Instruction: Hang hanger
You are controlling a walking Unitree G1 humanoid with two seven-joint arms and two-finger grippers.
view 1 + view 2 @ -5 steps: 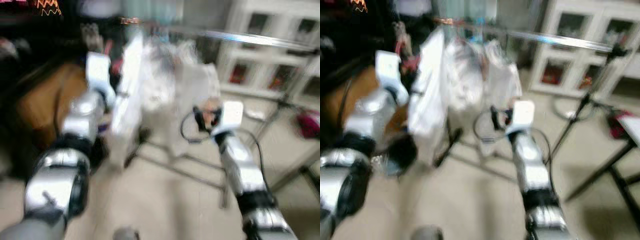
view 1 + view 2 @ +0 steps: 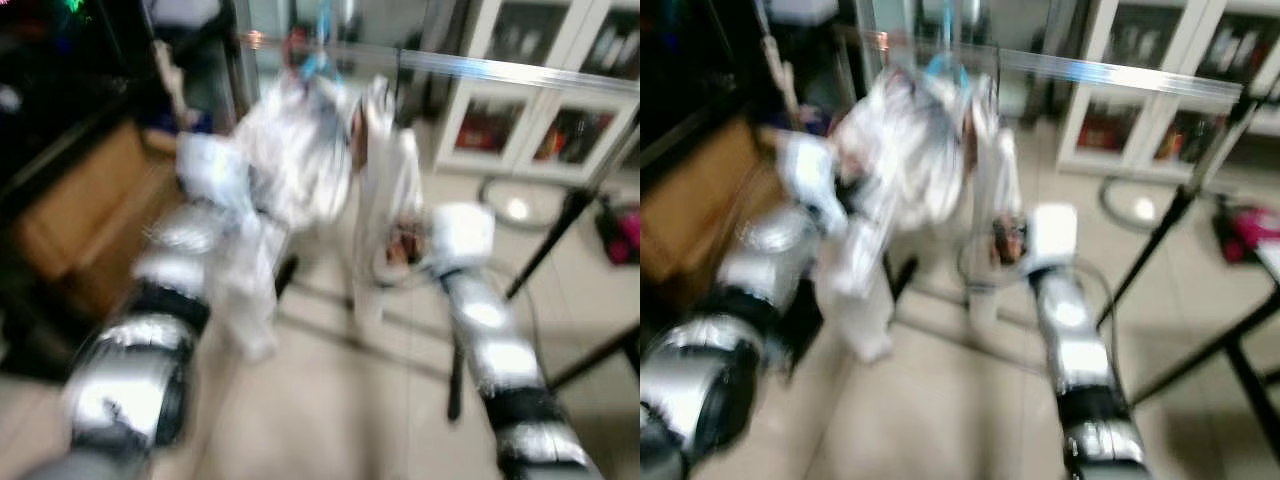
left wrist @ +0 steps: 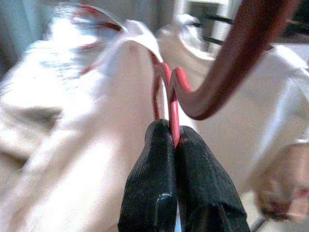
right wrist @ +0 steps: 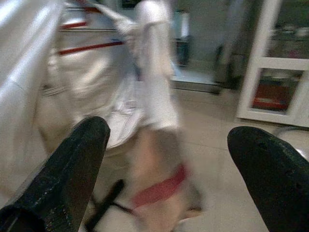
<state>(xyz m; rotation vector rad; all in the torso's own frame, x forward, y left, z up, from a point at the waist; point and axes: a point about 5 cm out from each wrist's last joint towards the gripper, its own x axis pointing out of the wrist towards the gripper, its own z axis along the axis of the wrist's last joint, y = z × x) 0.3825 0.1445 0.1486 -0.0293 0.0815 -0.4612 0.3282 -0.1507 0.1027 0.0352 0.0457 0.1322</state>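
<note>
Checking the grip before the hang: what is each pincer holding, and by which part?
The left pincer is shut on the red hanger, pinching its thin wire below the hook. The right pincer is open, holding nothing.

The silver rail [image 2: 1120,72] runs across the upper part of the scene; its right stretch is bare, while the left stretch is crowded with hanging white garments [image 2: 300,160] that block any straight approach there. The left claw [image 3: 173,145], pinched on a red hanger [image 3: 175,104], sits pressed in among that cloth. The right claw [image 4: 169,164] stands spread wide just beside the garments, with open floor [image 2: 940,400] beyond it. A black stand leg [image 2: 1170,230] slants down at the right, and the white cabinet [image 2: 1160,90] closes the space behind the rail. A brown box [image 2: 80,210] bounds the left side.
</note>
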